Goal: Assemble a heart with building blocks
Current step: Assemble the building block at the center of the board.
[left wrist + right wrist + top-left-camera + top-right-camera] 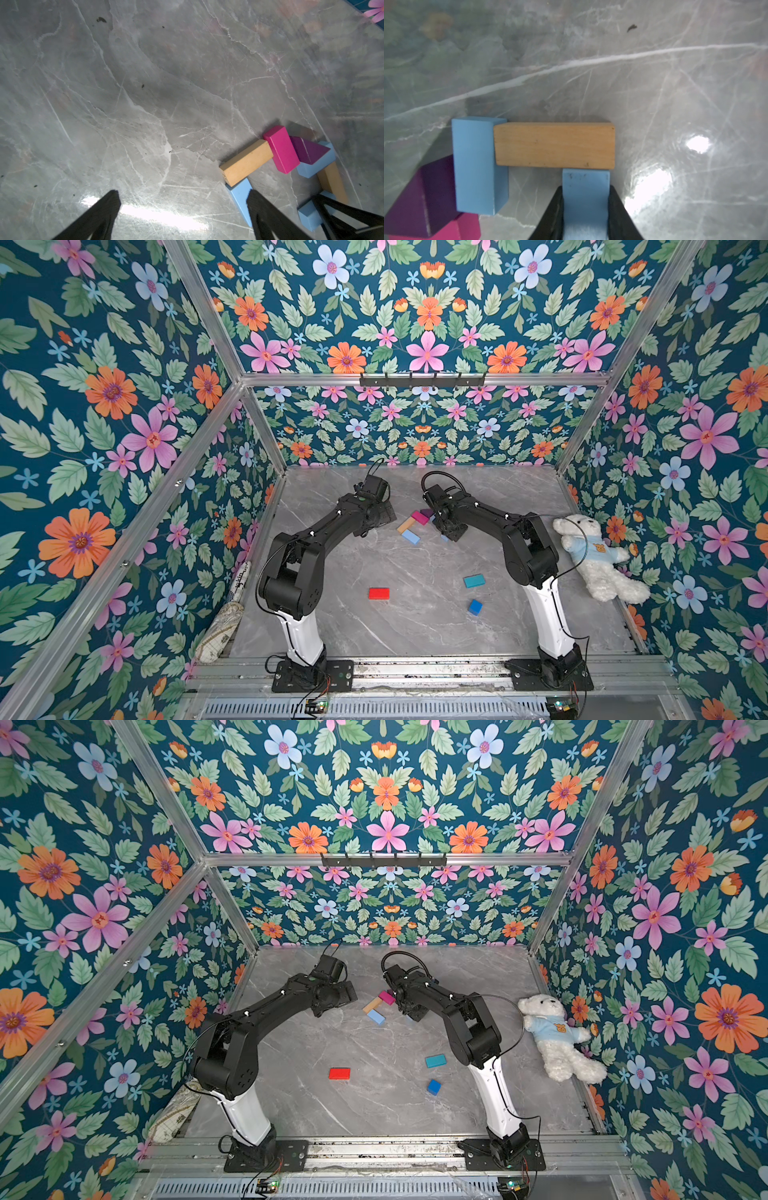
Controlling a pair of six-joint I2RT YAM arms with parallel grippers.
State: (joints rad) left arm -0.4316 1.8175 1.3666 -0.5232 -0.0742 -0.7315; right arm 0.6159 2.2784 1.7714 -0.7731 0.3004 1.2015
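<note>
The unfinished heart (420,517) is laid in the table's (415,626) far half, midway between its sides. A light blue block (585,178) is pinched in the right gripper's (586,193) jaws, its end against the heart's tan block (554,144). The left gripper's (181,193) jaws are spread wide above bare table.

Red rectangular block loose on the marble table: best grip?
Come straight down from above and pinch the red rectangular block across its short width, at mid-length. It lies flat on the grey marble table, both long edges free and no other block beside it, so the jaws should fit either side.
</note>
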